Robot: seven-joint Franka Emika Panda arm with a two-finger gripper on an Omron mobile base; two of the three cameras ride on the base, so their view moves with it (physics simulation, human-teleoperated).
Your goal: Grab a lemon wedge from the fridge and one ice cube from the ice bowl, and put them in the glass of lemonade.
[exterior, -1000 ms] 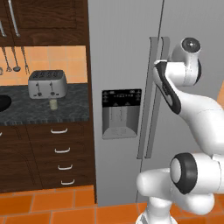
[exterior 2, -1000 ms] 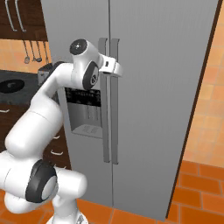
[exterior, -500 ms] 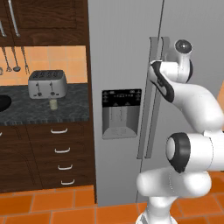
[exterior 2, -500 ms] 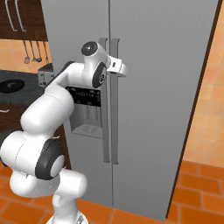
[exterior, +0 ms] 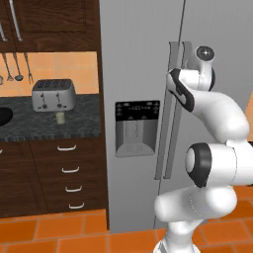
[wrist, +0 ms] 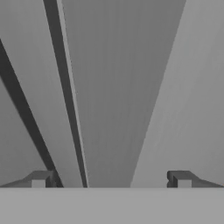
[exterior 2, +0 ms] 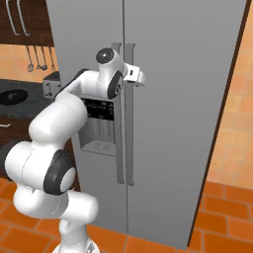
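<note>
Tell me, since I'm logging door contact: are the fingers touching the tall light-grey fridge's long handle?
Cannot tell. In the hand view the open fingers straddle the handle, but no view shows contact or gap.

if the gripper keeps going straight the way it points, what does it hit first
Most likely the right door handle of the fridge: the open gripper sits at handle height, with a grey bar between its fingertips in the hand view. Depth is unclear.

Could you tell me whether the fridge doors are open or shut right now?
Shut: both doors of the fridge lie flush, handles side by side, with the open gripper at them.
</note>
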